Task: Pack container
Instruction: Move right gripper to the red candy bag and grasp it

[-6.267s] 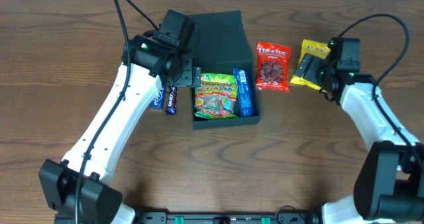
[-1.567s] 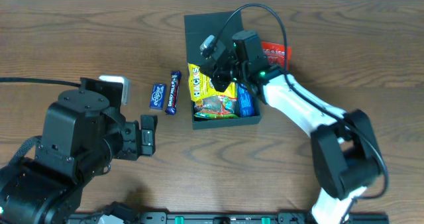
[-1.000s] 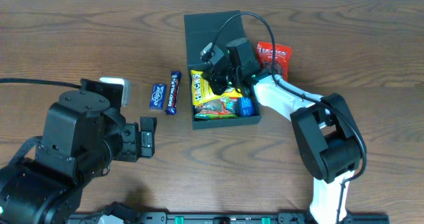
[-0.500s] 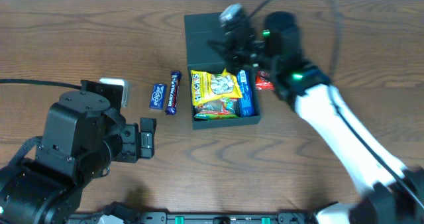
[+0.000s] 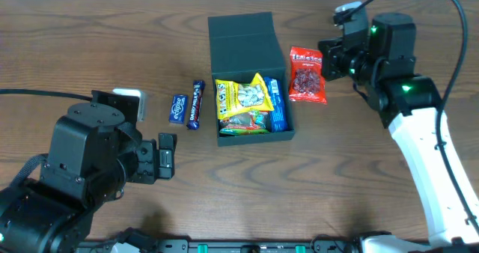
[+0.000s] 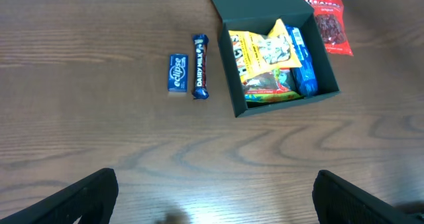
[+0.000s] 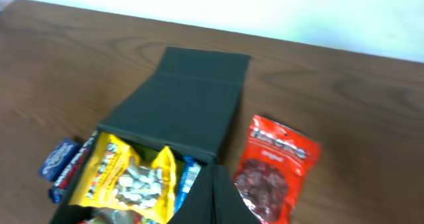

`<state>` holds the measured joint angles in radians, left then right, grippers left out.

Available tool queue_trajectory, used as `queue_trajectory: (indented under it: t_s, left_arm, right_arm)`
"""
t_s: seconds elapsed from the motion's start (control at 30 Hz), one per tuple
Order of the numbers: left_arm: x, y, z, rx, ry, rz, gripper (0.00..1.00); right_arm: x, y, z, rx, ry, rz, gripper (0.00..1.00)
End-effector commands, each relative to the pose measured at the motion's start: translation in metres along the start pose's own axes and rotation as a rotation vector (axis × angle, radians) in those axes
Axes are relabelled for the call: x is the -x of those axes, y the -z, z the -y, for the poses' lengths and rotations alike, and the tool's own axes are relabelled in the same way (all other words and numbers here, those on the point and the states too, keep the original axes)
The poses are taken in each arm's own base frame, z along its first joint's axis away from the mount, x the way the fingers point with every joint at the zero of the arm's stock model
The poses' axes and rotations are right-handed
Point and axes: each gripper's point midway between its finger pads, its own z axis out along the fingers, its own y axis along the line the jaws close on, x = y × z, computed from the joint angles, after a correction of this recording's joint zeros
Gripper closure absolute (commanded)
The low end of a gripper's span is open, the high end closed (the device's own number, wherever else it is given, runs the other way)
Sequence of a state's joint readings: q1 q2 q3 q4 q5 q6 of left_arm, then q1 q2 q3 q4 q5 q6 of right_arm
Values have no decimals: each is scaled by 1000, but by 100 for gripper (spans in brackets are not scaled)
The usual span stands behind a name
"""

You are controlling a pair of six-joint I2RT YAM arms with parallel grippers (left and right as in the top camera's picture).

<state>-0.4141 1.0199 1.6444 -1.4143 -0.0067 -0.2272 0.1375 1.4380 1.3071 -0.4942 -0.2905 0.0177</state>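
Note:
The container (image 5: 243,40) is a dark teal box with its flap lid standing open at the back, seen also in the left wrist view (image 6: 258,5) and the right wrist view (image 7: 179,111). Inside lie a yellow packet (image 5: 241,96), a green packet (image 5: 243,120) and a blue packet (image 5: 277,112). A red packet (image 5: 307,75) lies on the table just right of the box. My right gripper (image 5: 328,58) hovers right of the red packet, shut and empty, its fingers (image 7: 213,197) pressed together. My left gripper (image 6: 215,207) stands open over bare wood, well left of the box.
A small blue gum pack (image 5: 177,108) and a Dairy Milk bar (image 5: 196,104) lie side by side left of the box. The bulky left arm (image 5: 82,171) fills the front-left corner of the wooden table (image 5: 337,178).
The right gripper has left the yellow packet in the box and swung up and away to the right. The left arm has not moved.

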Motion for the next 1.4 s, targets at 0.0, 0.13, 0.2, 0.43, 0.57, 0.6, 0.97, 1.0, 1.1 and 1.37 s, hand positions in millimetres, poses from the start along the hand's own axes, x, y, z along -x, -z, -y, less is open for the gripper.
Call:
queue_trajectory:
  t_s: [0.0,0.13,0.2,0.43,0.57,0.6,0.97,1.0,1.1,1.37]
  left_arm:
    - [1,2,-1,3,-20,6,5]
    - [1,2,-1,3,-20,6,5]
    - [1,2,-1,4,-20,6,5]
    - [1,2,-1,3,-20,6,5]
    - [1,2,-1,3,-20,6,5]
    - [1,2,-1,3,-20,6,5]
    - [1,2,-1,3,-20,6,5]
    - [1,2,-1,4,-20,6,5]
    - [1,2,-1,3,-20,6,5]
    - [1,2,-1,4,-20,6,5]
  right_arm:
    - [-7,-6,16,-61,-26,-23,91]
    - [-23,-26,28,-94,-40,-79,37]
    - [-37,-42,37,-117,-51,-125,1]
    - [-82,-106,64,-141,-168,-224,1]
    - [-105,-130,74,-157,-204,-269,1]
    - [-112,-134,78,-174,-220,-284,1]
    - [-176,-168,94,-214,-259,-428,29]
    - [-177,-168,94,-214,-259,-429,43]
    - [-176,-169,94,-214,-259,-424,65]
    - [-155,-161,80,-150,-287,-379,99]
